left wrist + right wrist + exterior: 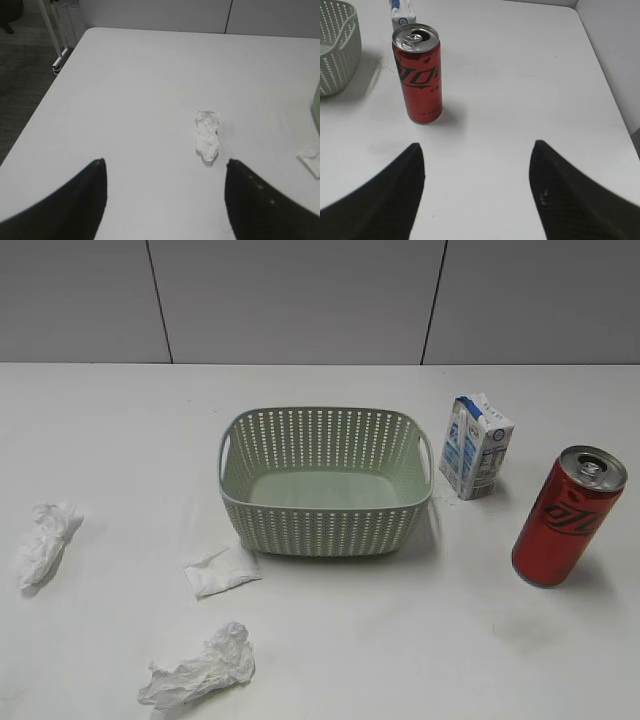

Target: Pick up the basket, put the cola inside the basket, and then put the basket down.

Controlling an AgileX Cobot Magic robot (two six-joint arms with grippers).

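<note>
The pale sage-green basket (325, 480) stands empty in the middle of the white table; its corner also shows at the top left of the right wrist view (335, 45). The cola, a tall red can (567, 517), stands upright to the basket's right and shows ahead and left of my right gripper (417, 72). My right gripper (477, 147) is open and empty, short of the can. My left gripper (165, 162) is open and empty over bare table at the left, far from the basket. Neither gripper shows in the exterior view.
A small white-and-blue carton (476, 446) stands between basket and can. Crumpled white tissues lie at the left (45, 540), front (200, 668) and beside the basket (220, 570). One tissue (206, 135) lies ahead of the left gripper. The table's left edge (45, 105) is close.
</note>
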